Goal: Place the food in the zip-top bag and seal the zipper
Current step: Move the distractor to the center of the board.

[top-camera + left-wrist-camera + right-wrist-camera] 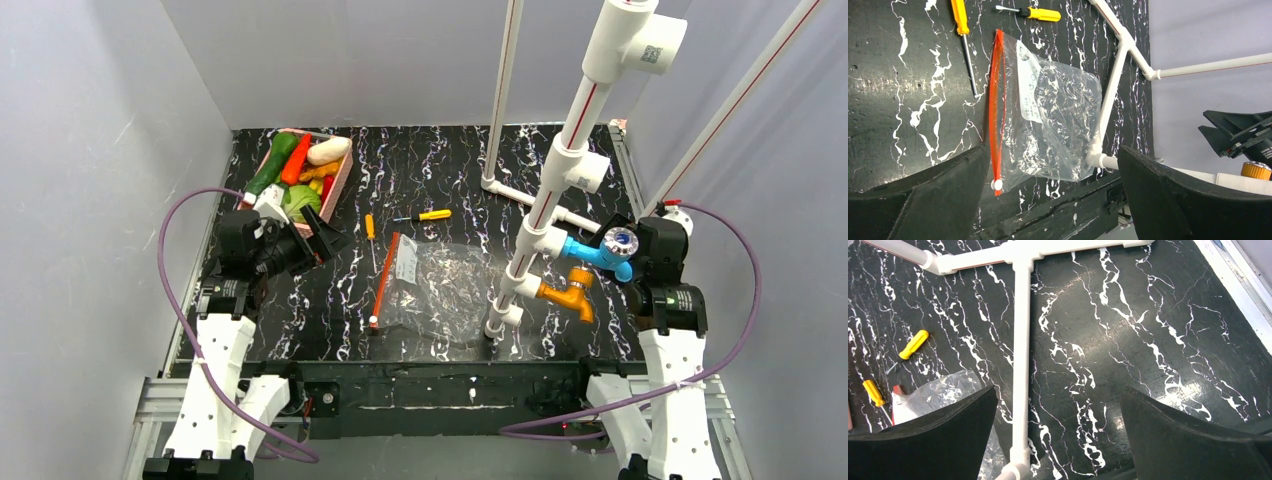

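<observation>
The clear zip-top bag [440,290] lies flat and empty at the table's middle. Its orange-red zipper [383,275] runs along its left edge, with a white slider at the near end. The food lies in a pink basket [342,182] at the back left: a cucumber [270,165], a white radish [328,151] and a green cabbage [302,201]. My left gripper [322,238] is open and empty, between basket and bag. In the left wrist view [1053,150] it looks at the bag [1058,115] and zipper [994,100]. My right gripper [1058,390] is open and empty above bare table, right of the bag [943,390].
Two yellow-handled screwdrivers [430,215] [370,228] lie by the bag, one just behind it, the other to its left. A white PVC pipe frame [560,180] rises at the bag's right edge, with a blue valve [600,250] and an orange tap [570,295]. Grey walls enclose the table.
</observation>
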{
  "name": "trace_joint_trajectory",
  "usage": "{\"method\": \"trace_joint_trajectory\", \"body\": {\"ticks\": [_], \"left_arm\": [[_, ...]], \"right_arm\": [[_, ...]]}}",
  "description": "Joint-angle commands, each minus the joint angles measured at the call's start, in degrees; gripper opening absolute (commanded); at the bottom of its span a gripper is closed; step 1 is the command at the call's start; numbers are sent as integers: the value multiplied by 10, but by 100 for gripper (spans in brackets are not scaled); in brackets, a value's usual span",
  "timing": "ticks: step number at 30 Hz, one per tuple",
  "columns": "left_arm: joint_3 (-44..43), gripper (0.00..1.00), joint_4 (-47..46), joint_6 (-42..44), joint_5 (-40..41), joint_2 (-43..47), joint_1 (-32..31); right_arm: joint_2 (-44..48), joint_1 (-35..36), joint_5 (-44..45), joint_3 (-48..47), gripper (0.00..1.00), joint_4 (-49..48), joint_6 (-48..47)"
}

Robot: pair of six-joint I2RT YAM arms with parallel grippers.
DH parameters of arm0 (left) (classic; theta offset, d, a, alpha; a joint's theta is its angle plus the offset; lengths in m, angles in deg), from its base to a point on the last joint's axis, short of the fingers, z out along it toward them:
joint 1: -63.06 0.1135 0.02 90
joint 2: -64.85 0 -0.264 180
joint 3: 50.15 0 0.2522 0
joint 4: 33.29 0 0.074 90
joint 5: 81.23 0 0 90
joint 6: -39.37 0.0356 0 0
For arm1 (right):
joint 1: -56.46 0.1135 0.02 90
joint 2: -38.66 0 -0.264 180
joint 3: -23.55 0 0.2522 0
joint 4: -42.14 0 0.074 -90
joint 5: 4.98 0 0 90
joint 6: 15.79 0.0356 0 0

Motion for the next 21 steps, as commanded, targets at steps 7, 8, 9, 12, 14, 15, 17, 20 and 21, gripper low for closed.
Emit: {"method": "trace_joint_trajectory", "body": {"ticks": [7,8,9,12,14,15,17,20,21], "left_arm": [[10,99,-1,2,-59,-8,0],[15,99,-3,1,-69,-7,0],[19,99,-5,-1,-78,-6,0],[32,99,-14,-10,-103,3,-3],[37,99,-16,-14,-111,5,-12],[39,99,-16,-16,-112,6,-18],[45,99,-17,-21,-108,10,-36],[55,99,-20,-30,-80,19,-78],[57,99,-23,-34,-71,19,-95]], "right_arm": [[-41,-4,-80,35,100,-116,7],[-52,-5,-90,41,100,-132,19],[-64,-7,-99,44,100,-146,26],[-109,-22,-133,51,100,-184,46],[-140,-43,-167,56,100,-212,59],[-155,-54,-179,58,100,-224,64],[-182,-65,-181,59,100,-247,63],[-229,-80,-224,71,100,-310,57],[-251,-88,-246,72,100,-323,72]]}}
